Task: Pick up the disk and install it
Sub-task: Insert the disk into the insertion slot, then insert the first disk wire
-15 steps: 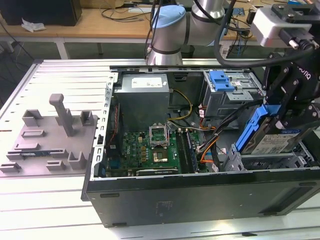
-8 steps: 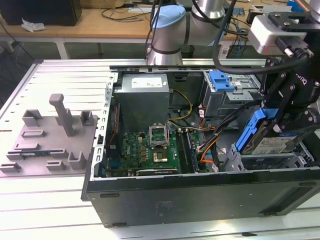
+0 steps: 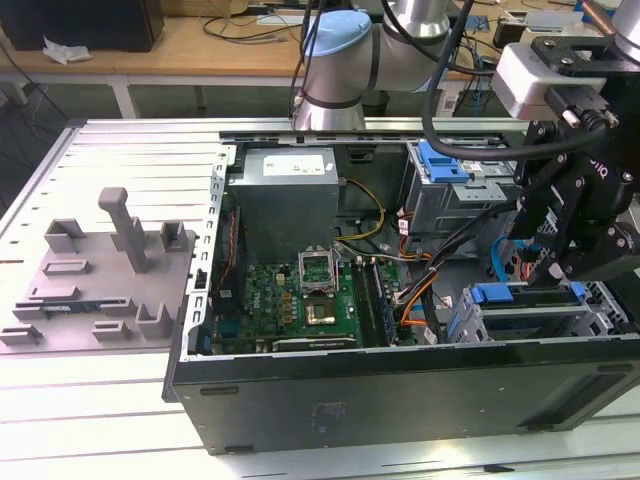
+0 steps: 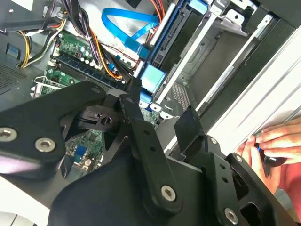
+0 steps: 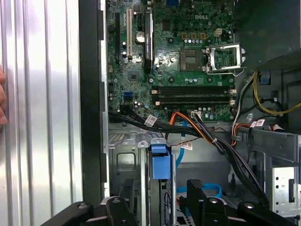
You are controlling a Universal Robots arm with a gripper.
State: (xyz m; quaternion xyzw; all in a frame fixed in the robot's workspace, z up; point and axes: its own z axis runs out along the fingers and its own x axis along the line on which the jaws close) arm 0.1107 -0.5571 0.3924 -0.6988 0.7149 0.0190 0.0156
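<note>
The disk point(image 3: 527, 312) stands on edge in the drive cage at the case's front corner, on the exterior view's right, with its blue carrier frame round it. The carrier's blue tab point(image 5: 161, 162) shows edge-on in the first wrist view, and the same tab point(image 4: 151, 79) shows in the second wrist view. My gripper point(image 3: 545, 270) hangs just above the cage. The gripper point(image 5: 162, 200) is open, with its black fingers point(image 5: 200, 193) either side of the tab and not touching it. In the second wrist view the gripper point(image 4: 162, 115) has nothing between its fingers.
The open computer case point(image 3: 400, 385) holds a motherboard point(image 3: 300, 295), a grey power supply point(image 3: 290, 195), a second drive cage point(image 3: 445, 185) and loose cable bundles point(image 3: 430, 265). A grey fixture point(image 3: 100, 270) stands on the exterior view's left. A person's hand point(image 4: 268, 146) rests beside the case.
</note>
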